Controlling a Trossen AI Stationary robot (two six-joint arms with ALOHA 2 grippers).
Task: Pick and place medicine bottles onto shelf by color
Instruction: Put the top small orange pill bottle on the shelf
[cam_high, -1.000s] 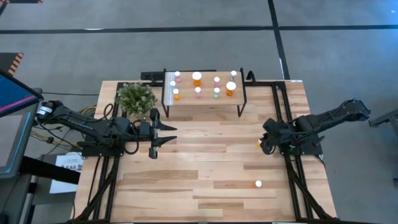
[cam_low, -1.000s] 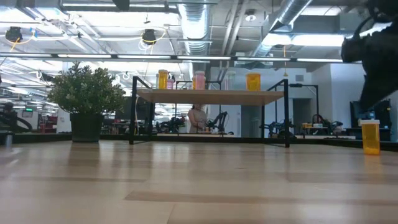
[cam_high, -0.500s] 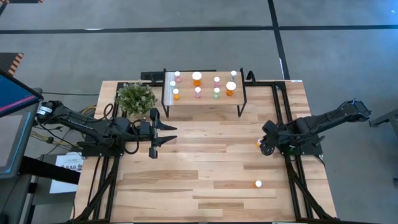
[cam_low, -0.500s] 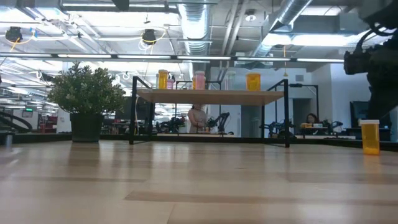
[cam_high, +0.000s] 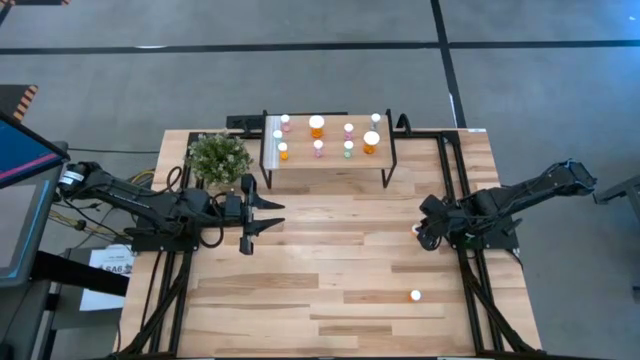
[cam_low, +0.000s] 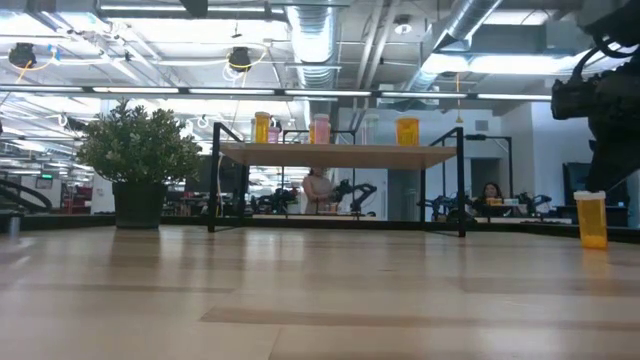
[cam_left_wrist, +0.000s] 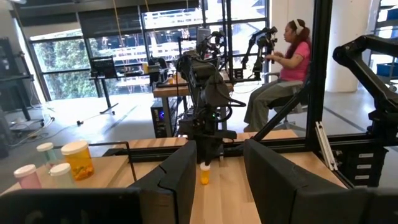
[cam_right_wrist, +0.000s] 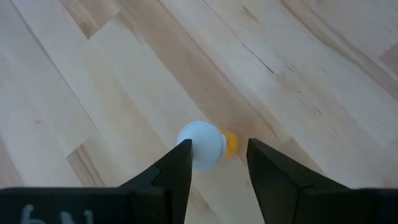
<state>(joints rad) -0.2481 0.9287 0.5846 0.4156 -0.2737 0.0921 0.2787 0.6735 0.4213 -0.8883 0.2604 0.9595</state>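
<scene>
Mostly done: nine bottles (cam_high: 316, 126) stood on shelf (cam_high: 326, 165); orange bottle (cam_right_wrist: 205, 145) straddled by right pincer (cam_right_wrist: 217, 163), fingers apart; white-capped bottle (cam_high: 415, 295) left farther from shelf; left pincer (cam_high: 268, 218) apart, idle.

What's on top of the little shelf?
On the shelf stand nine white-capped medicine bottles: orange, pink, green and clear ones. From above, caps hide most bodies.

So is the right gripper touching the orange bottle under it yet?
Cannot tell. In the right wrist view the right gripper has open fingers either side of the orange bottle; its white cap meets one finger's edge in the picture, but they may be at different heights.
</scene>
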